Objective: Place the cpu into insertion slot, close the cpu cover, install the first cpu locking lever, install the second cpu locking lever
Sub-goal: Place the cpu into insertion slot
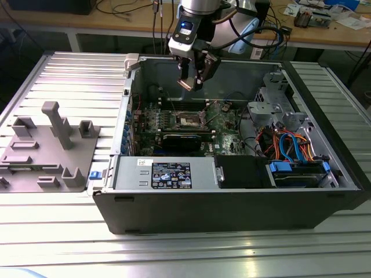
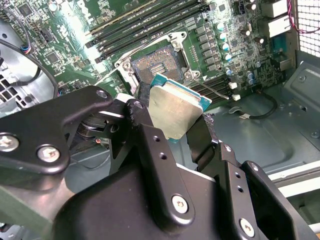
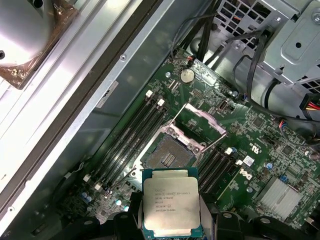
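Gripper [image 1: 192, 80] is clamped on the cpu [image 3: 171, 207] by 2 opposite edges, upper centre of the exterior view, above the board near the insertion slot [image 3: 170, 156] and clear of it. The cpu cover [image 3: 186, 138] stands open. Prob light, stiff and thin w/ a slick metal top and fragile contact side, so edges are the right hold.

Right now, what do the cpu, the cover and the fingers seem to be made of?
The cpu: brushed silver metal lid, dull sheen, on a teal-green board edge. The cover: thin bare metal, likely steel, shiny. The fingers: matte black, bolted; painted metal or hard plastic, unclear.
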Controlling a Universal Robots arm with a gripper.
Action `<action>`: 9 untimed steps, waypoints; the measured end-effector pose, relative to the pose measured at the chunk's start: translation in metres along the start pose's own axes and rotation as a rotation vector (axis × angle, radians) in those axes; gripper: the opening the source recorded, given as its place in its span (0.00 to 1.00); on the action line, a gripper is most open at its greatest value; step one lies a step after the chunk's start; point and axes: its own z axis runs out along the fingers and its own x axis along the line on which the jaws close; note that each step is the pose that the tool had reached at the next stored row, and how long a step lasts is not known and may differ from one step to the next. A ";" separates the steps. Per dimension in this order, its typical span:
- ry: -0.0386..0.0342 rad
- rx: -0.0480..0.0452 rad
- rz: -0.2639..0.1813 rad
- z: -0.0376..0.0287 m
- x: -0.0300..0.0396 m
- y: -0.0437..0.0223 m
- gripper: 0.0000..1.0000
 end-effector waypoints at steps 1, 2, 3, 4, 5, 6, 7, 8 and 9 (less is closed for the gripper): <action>0.0000 0.0000 0.001 0.0000 0.0000 0.0000 0.54; -0.0001 0.0000 0.002 0.0000 0.0000 0.0000 0.54; -0.0001 -0.0001 0.003 0.0000 0.0000 0.0000 0.54; -0.0001 -0.0001 0.004 0.0000 0.0000 0.0000 0.54; -0.0001 -0.0001 0.005 0.0000 0.0000 0.0000 0.54; -0.0002 -0.0001 0.006 0.0000 0.0000 0.0000 0.54; -0.0001 -0.0001 0.008 0.0000 0.0000 0.0000 0.54; -0.0002 -0.0001 0.010 0.0000 0.0000 0.0000 0.54; -0.0001 -0.0002 0.012 0.0000 0.0000 0.0000 0.54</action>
